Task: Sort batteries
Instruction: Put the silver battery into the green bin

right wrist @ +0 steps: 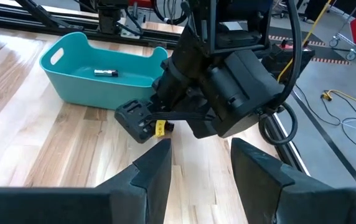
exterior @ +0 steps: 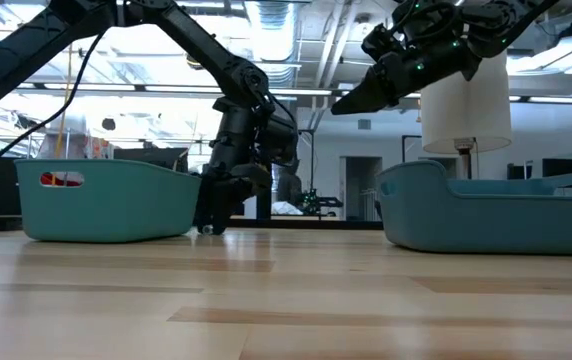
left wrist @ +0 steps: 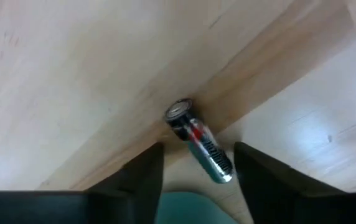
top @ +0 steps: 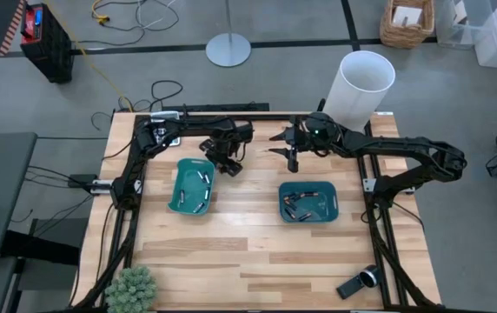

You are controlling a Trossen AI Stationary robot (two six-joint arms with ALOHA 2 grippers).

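Left hand [left wrist: 196, 171] low over bench [top: 248, 252], fingers spread wide, nothing gripped. One battery [left wrist: 200, 142] lies flat on the wood between its fingertips, just beside the left teal tray [top: 191, 186], which holds more cells. Right hand [right wrist: 200, 163] raised above bench, fingers parted, empty; right teal tray [top: 309, 201] sits below-forward with batteries inside.

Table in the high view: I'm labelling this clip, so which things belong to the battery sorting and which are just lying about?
Job:
- battery on the wood, between the open left gripper fingers
- left teal tray and right teal tray, both holding batteries
- right gripper, open, raised

Lying about:
- white cylinder
- potted plant
- black handheld device
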